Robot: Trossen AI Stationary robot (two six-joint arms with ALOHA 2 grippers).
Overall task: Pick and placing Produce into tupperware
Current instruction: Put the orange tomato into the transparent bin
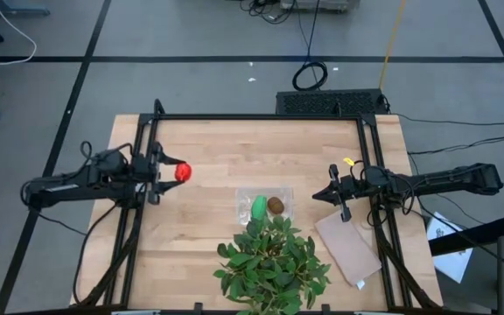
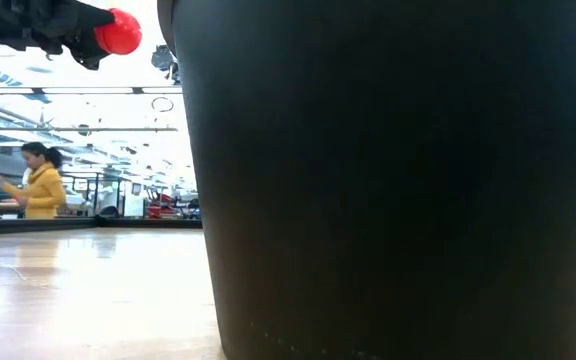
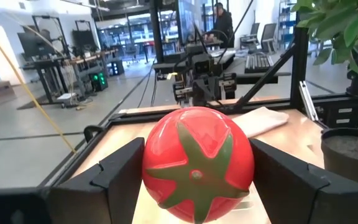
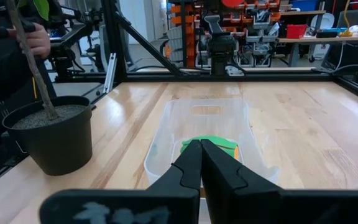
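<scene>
My left gripper (image 1: 171, 172) is over the table's left part and is shut on the red tomato (image 1: 183, 172), which shows high above the tabletop in the low view (image 2: 118, 32). The clear tupperware (image 1: 265, 205) stands at the table's middle. The bright green piece (image 1: 258, 208) and the brown kiwi ball (image 1: 276, 205) lie inside it. My right gripper (image 1: 333, 194) waits to the right of the tupperware, fingers shut (image 4: 201, 155) and pointing at it, touching nothing. My left gripper pinches the tomato between its two fingers (image 3: 114, 177), one on each side of the red body (image 3: 157, 168). The fingers come level from the table's left. The tomato is lifted clear, and its green star top (image 3: 196, 171) faces back toward the wrist.
A leafy plant (image 1: 274, 262) in a black pot (image 4: 51, 134) stands at the near edge, just in front of the tupperware; the pot fills most of the low view. A person's hand (image 4: 35, 38) is behind its stem, beyond the table's near edge. A flat tan sheet (image 1: 348, 248) lies near right.
</scene>
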